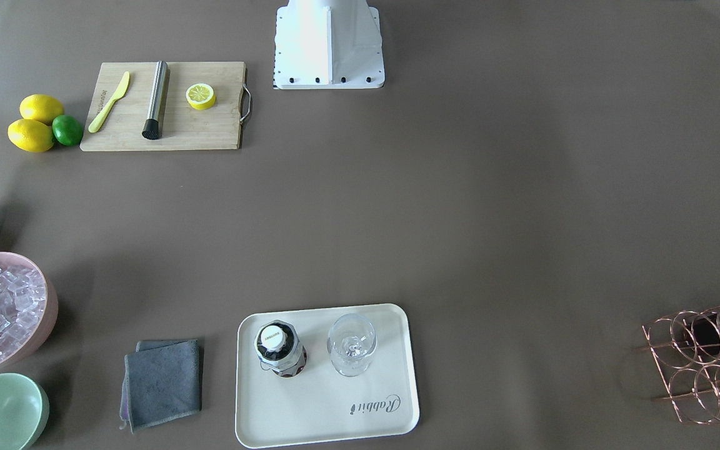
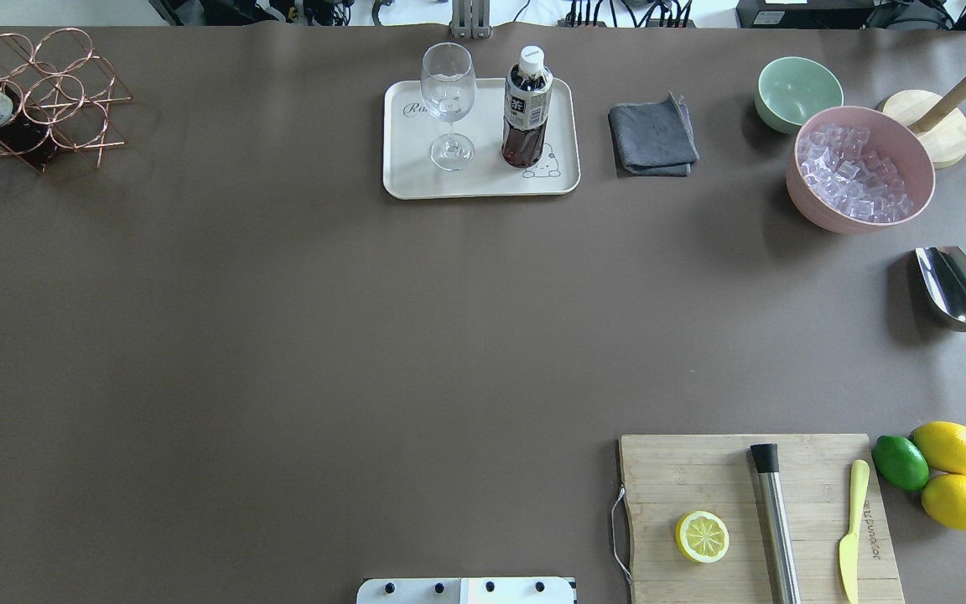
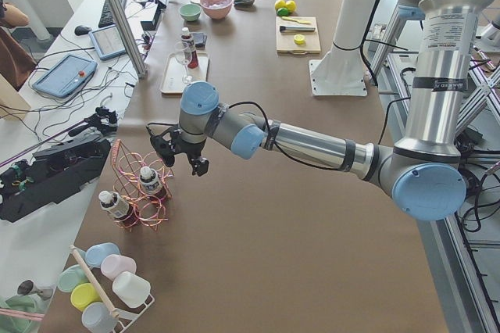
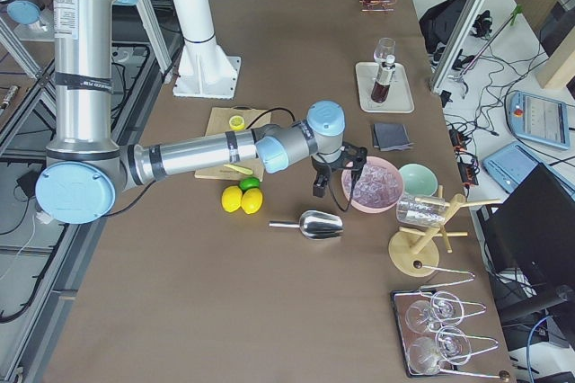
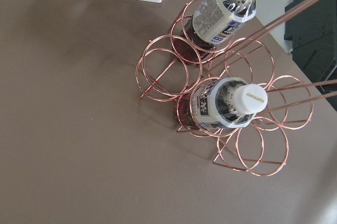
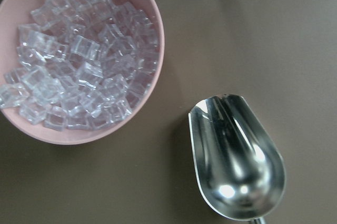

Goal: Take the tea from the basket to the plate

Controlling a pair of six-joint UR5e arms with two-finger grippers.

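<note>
Tea [image 2: 527, 109] stands upright on the plate [image 2: 416, 168], upper centre, beside the glass [image 2: 448, 92] — two more bottles [image 5: 224, 105] lean in the basket [image 5: 261, 142] under the left gripper [image 3: 183, 163]; whether its jaws are apart, I cannot tell. Lifting one askew could snag the wire — dragging the basket.

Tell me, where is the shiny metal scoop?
In the overhead view the scoop lies at the far right, just beside the pink ice bowl, on the robot's side of it and not touching it.
</note>
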